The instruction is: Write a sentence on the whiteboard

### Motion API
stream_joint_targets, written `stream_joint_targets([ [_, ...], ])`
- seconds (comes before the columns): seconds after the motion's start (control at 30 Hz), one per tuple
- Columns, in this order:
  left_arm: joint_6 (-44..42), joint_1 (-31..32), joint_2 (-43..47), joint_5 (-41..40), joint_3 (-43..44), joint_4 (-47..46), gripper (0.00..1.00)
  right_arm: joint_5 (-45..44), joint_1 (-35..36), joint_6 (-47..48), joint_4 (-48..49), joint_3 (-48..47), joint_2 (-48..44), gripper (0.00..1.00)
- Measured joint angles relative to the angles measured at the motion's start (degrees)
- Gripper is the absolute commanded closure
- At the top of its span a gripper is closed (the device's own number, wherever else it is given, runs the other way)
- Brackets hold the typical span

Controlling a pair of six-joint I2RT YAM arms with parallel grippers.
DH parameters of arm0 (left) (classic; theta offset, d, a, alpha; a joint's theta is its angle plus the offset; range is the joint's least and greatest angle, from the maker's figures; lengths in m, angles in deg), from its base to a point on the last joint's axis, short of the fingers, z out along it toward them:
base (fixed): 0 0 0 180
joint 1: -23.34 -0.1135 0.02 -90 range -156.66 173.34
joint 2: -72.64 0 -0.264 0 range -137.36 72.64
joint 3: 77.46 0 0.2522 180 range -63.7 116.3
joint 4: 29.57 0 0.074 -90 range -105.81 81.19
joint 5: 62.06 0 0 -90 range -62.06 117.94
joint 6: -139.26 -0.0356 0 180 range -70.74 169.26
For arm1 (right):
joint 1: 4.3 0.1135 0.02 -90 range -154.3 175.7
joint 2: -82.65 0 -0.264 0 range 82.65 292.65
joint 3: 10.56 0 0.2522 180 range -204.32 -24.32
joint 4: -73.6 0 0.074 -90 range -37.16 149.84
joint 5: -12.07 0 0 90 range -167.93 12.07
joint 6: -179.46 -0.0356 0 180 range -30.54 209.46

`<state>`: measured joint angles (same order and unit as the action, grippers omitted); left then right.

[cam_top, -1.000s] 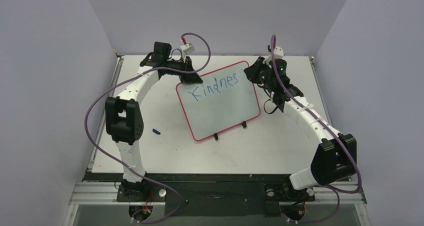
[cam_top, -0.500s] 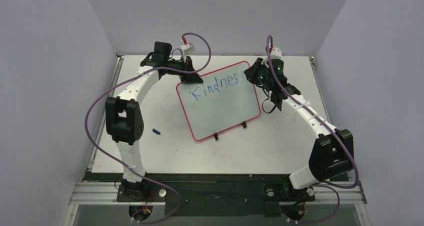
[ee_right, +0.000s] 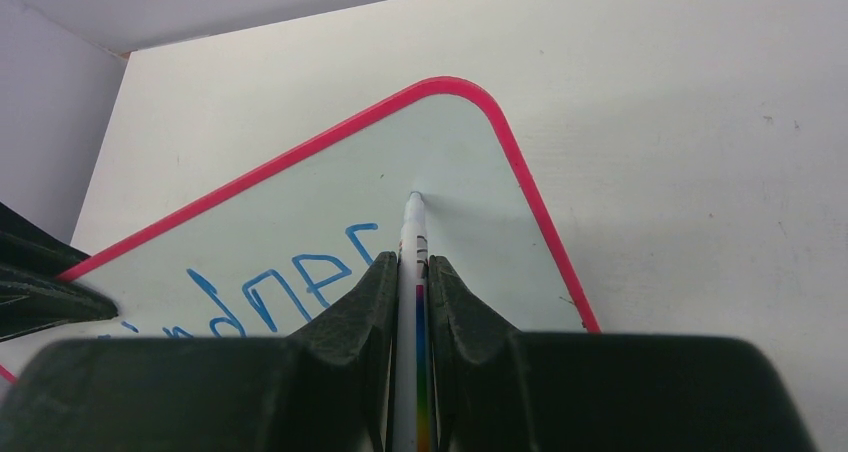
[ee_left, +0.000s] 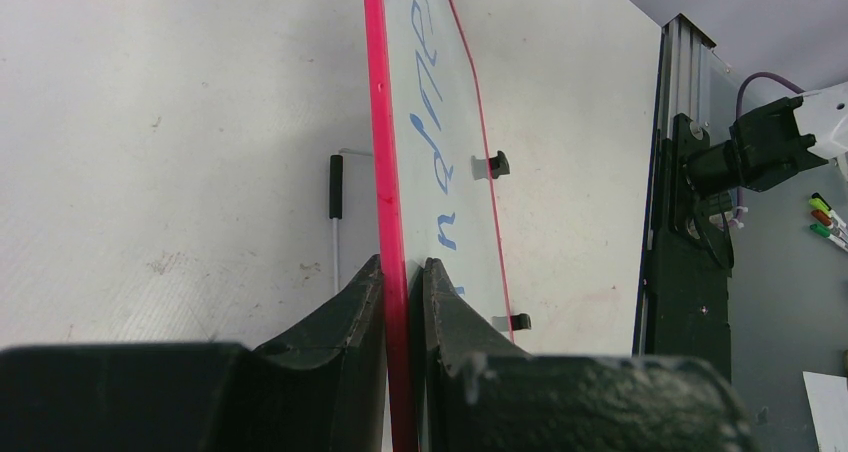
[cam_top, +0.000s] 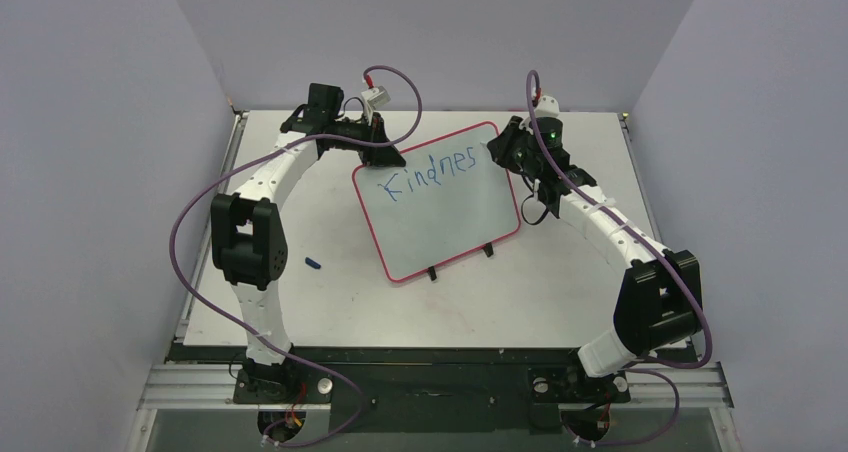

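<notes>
Left gripper: the jaws are closed to a narrow slit on the red rim of the whiteboard, pinching its far edge near the left corner. Right gripper: the jaws are almost fully closed on one marker. Its barrel runs straight out between the fingers. The nib points away from the wrist and meets the board near the far right corner, just past the last letter.

You will find the board in the middle of the table, between both arms. Its long axis runs left to right, skewed, with the right end farther away.

Count:
- one board
- two black clips on its near edge
- one line of the sentence, seven blue letters reading "Kindnes"
</notes>
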<state>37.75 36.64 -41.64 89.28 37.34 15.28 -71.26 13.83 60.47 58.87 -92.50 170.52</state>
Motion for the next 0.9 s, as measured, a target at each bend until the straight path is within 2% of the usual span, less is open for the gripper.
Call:
stream_joint_targets([
  [0.9,0.0,0.0,0.0,-0.7,0.0,0.4,1.0,-1.2,2.5,0.2,0.9,2.1,-0.5,1.0],
])
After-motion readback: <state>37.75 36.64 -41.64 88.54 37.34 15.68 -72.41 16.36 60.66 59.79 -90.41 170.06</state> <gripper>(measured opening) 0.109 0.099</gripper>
